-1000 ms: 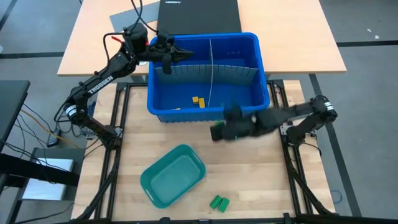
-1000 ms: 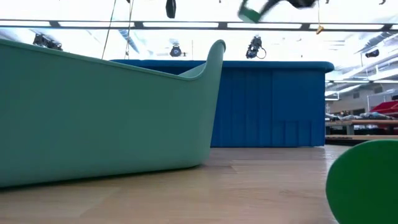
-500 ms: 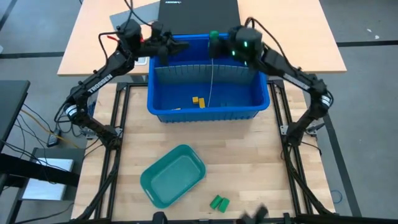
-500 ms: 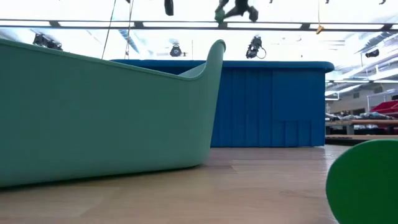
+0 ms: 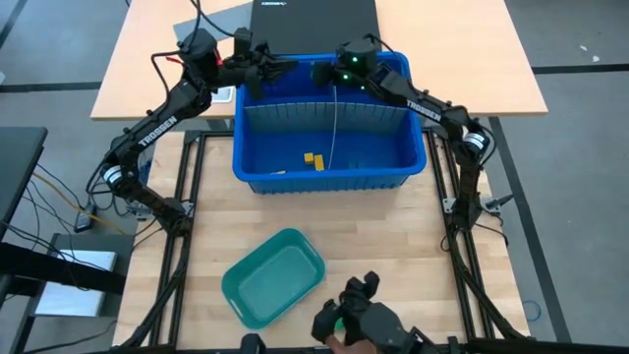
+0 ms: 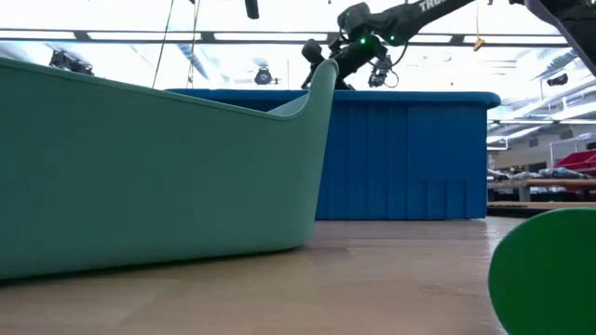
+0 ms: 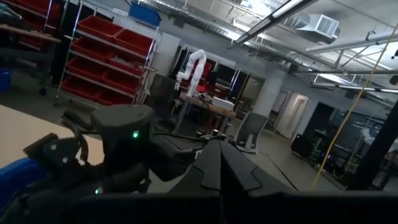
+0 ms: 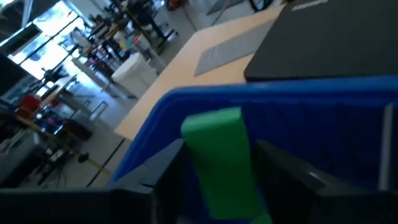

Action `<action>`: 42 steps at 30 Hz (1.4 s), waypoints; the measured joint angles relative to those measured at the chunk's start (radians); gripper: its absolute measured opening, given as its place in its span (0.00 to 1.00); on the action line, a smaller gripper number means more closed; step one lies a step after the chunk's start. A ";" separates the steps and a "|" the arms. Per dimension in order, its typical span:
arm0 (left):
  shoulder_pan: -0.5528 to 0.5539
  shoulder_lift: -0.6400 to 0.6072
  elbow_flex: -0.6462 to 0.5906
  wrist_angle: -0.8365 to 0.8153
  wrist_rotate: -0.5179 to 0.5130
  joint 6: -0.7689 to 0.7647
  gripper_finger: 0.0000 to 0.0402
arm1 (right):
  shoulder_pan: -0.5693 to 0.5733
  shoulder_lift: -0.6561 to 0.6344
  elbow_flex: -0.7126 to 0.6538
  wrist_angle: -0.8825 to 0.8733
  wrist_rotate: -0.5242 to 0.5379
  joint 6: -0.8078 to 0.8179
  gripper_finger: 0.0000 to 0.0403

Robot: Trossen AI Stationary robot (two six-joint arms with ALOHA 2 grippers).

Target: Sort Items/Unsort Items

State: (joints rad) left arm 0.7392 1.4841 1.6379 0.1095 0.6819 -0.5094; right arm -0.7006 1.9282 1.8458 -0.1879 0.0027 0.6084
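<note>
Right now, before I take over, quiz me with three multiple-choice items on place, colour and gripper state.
1. Relative to the blue bin, the right gripper with the green block is: A in front of it; B over its back edge; C on its floor.
2. The blocks lying in the bin are: A red; B blue; C yellow.
3. The left gripper jaws are: A shut; B wide open; C holding a block.

B: the high view shows it at the far rim.
C: the yellow blocks lie inside.
A: the left wrist view shows the jaws meeting, nothing between them.

Two yellow blocks (image 5: 313, 159) in one blue bin (image 5: 405, 74), several green blocks (image 8: 219, 158), one teal tray (image 5: 246, 293) (empty).
</note>
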 joint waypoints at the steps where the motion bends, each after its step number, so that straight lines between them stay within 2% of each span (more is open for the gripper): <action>1: 0.000 0.000 0.000 0.000 -0.001 0.000 0.00 | -0.001 0.002 0.000 -0.001 -0.006 0.001 0.50; 7: -0.001 0.000 0.000 -0.004 0.000 -0.017 0.00 | -0.004 0.000 0.001 0.003 -0.010 -0.030 0.67; 10: -0.001 0.000 0.000 -0.003 0.000 -0.017 0.00 | -0.011 -0.013 0.001 0.003 -0.084 -0.030 0.71; 15: -0.001 0.000 0.000 -0.004 0.029 -0.016 0.00 | 0.002 -0.075 0.001 -0.028 -0.375 -0.129 0.69; 19: -0.001 0.000 0.000 -0.014 0.057 -0.016 0.00 | 0.079 -0.184 0.001 -0.196 -0.451 -0.251 0.61; 22: -0.001 0.000 0.000 -0.033 0.079 -0.009 0.00 | 0.160 -0.272 0.002 -0.381 -0.436 -0.334 0.56; 25: -0.001 0.000 0.000 -0.038 0.115 0.008 0.00 | 0.267 -0.340 0.002 -0.559 -0.363 -0.367 0.54; 31: -0.001 0.000 0.000 -0.044 0.143 0.031 0.00 | 0.556 -0.380 0.002 -0.833 -0.162 -0.283 0.55; 35: 0.000 0.000 0.000 -0.054 0.143 0.035 0.00 | 0.767 -0.357 -0.005 -0.918 -0.100 -0.193 0.58; 42: 0.002 0.000 0.000 -0.070 0.143 0.078 0.00 | 1.051 -0.259 -0.058 -0.955 -0.102 -0.078 0.64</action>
State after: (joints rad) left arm 0.7410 1.4841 1.6379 0.0393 0.8249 -0.4309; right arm 0.3507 1.6695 1.7876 -1.1433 -0.0989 0.5307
